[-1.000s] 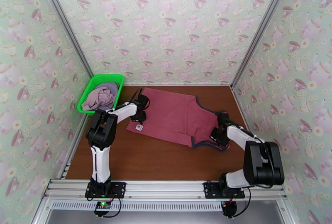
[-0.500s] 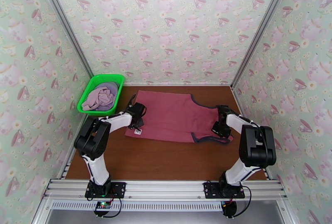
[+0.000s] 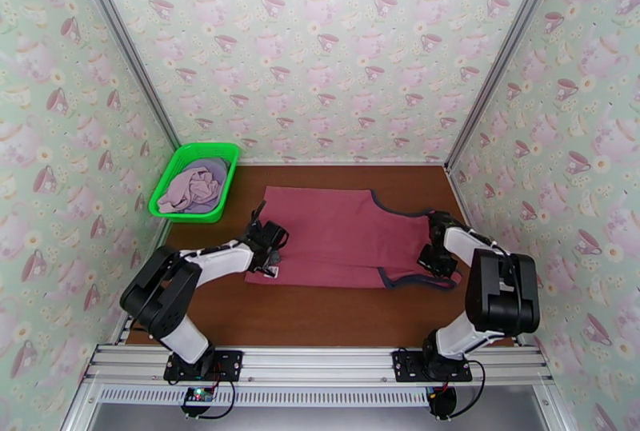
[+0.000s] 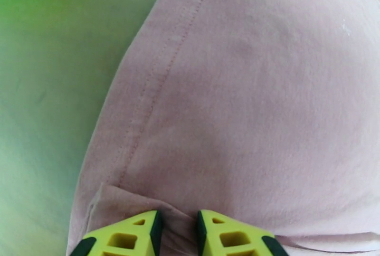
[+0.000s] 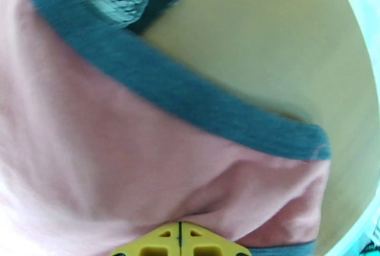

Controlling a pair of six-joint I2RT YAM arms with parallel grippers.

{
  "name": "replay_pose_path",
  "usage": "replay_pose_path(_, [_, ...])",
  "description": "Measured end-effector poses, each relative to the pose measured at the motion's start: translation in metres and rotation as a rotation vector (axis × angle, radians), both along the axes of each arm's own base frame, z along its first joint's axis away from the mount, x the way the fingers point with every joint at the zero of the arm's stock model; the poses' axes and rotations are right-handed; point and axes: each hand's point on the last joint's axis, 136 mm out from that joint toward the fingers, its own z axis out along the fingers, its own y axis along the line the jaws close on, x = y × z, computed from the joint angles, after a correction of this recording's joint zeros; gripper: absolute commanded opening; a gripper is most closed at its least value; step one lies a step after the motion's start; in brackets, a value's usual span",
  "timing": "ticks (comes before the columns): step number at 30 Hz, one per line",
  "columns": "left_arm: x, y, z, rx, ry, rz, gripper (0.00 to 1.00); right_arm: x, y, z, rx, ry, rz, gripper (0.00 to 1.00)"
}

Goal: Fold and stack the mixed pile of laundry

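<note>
**Tank top laid flat, only its near side folded over**

From where I stand, the dusty-red tank top [image 3: 344, 237] lies spread across the middle of the desk [image 3: 320, 313]. Its hem is toward the left edge and its dark-trimmed straps are toward the right edge. It looks smooth, with its near long side folded over in a strip.

The left fingers [image 3: 270, 257] are down at the near-left corner of the hem, just beside a small white label [image 3: 272, 269]. The left wrist view shows them nearly together, with a tuck of the stitched hem clamped between them. The right fingers [image 3: 438, 263] are at the strap end. There the wrist view shows them pressed together on a bunched bit of red cloth just below the dark trim [image 5: 190, 105].

The rest of the laundry, pale pink-lilac and lavender garments [image 3: 192, 187], sits crumpled in the green basket [image 3: 180, 165] at the far-left corner of the desk, well apart from the tank top.

My reading is that the job is at an early stage. One garment is out and flattened, gripped at both ends on its near side, which looks like a first fold under way. The folding itself is not yet done and there is no stack anywhere on the desk. The basket's garments all remain to be taken out, flattened, folded and piled.
</note>
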Motion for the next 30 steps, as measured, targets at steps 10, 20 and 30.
replay_pose_path(10, [-0.023, -0.012, 0.006, -0.014, -0.017, -0.018, 0.55, -0.01, -0.011, 0.024, -0.01, -0.051, -0.04, 0.1])
replay_pose_path(20, [0.02, -0.005, 0.068, 0.103, 0.108, -0.042, 0.73, 0.002, 0.016, 0.075, 0.116, -0.232, 0.06, 0.3])
replay_pose_path(30, [0.147, 0.025, 0.14, 0.017, 0.001, -0.031, 0.55, 0.068, 0.088, 0.174, 0.3, -0.52, 0.32, 0.39])
